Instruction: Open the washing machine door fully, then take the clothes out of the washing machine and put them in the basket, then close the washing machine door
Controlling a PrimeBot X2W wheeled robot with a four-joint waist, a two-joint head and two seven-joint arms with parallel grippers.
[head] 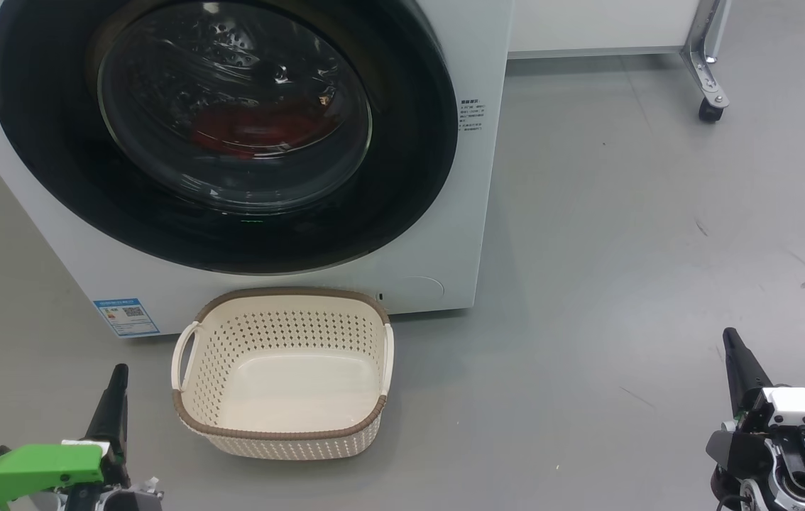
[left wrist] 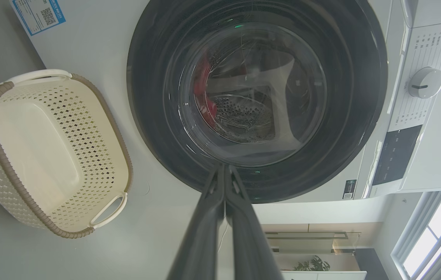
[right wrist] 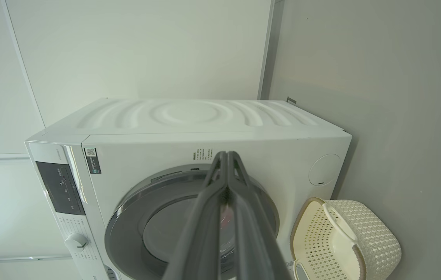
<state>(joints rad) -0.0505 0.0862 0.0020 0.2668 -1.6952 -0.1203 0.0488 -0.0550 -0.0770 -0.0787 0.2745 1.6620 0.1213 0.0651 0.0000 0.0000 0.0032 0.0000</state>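
The white washing machine [head: 445, 270] fills the upper left of the head view, its round black-rimmed door [head: 47, 142] lying flat against the front. Red clothes [head: 253, 131] show through the glass bowl, low in the drum. The cream basket [head: 282, 419] stands empty on the floor just in front of the machine. My left gripper [head: 117, 372] is shut at the lower left, beside the basket's left handle. My right gripper [head: 730, 337] is shut at the lower right, well away from the machine. In the left wrist view the shut fingers [left wrist: 224, 169] point at the door [left wrist: 150, 116]; the clothes [left wrist: 205, 77] show behind the glass.
Grey floor spreads to the right of the machine. A white cabinet on a metal leg with a caster [head: 711, 106] stands at the back right. The machine's control panel and knob [left wrist: 424, 81] show in the left wrist view, and the basket [right wrist: 345, 241] sits beside the machine in the right wrist view.
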